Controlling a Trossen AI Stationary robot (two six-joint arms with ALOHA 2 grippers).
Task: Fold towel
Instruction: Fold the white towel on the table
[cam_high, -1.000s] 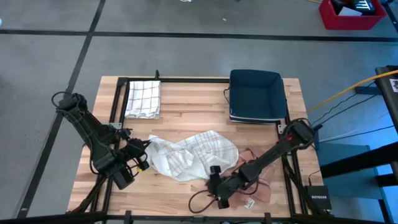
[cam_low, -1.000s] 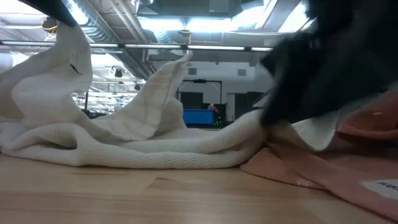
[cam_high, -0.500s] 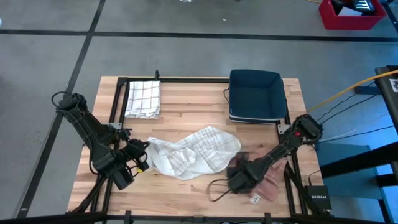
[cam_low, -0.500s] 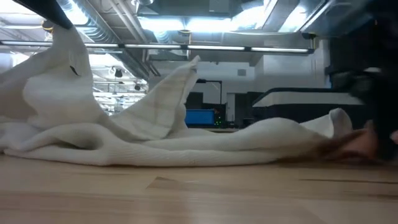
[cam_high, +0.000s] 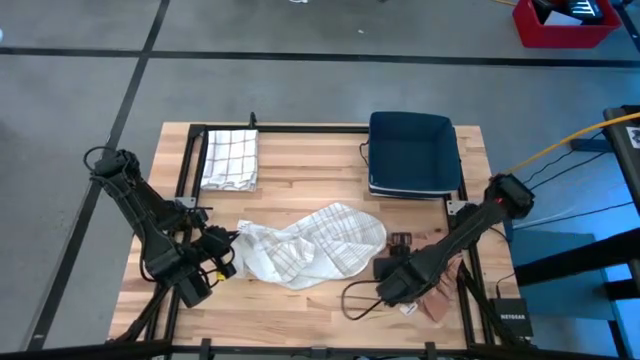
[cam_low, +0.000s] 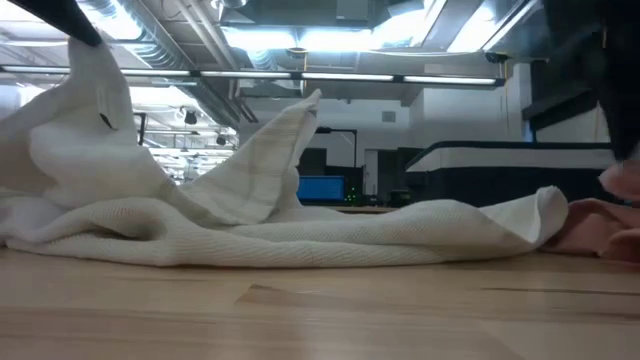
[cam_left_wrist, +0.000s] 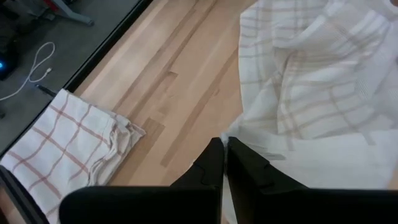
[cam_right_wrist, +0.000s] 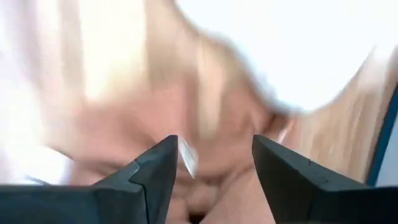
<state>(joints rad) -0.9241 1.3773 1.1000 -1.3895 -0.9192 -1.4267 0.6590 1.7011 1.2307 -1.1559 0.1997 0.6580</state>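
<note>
A crumpled white checked towel (cam_high: 312, 245) lies mid-table, and its left end rises to a peak (cam_low: 92, 70) in the low view. My left gripper (cam_high: 230, 258) is shut on that end, and the left wrist view shows it (cam_left_wrist: 222, 148). My right gripper (cam_high: 397, 252) is open just right of the towel. Its own view shows it (cam_right_wrist: 214, 146) over a blurred pink cloth (cam_right_wrist: 186, 118). That cloth (cam_high: 437, 301) lies bunched by the near right edge, and the low view catches it (cam_low: 600, 222) beside the towel's right end. My left gripper pinches the white towel's left edge (cam_left_wrist: 239, 138) between its two shut fingers, coming in well above the wood from the table's left side. The held end stands lifted above the table (cam_low: 80, 50), while the remainder of the towel lies slack on the wood. Whether my right gripper touches the pink cloth cannot be told.
A folded checked towel (cam_high: 230, 160) lies at the far left, also in the left wrist view (cam_left_wrist: 68, 146). A dark blue bin (cam_high: 412, 152) sits at the far right. A black cable loop (cam_high: 352, 300) lies near the right arm. Bare wood shows along the near edge.
My right gripper has moved from the near middle toward the table's right and a little farther in. The pink cloth has slid with it, from spread beside the towel to bunched at the near right. The white towel's right end has dropped flat.
</note>
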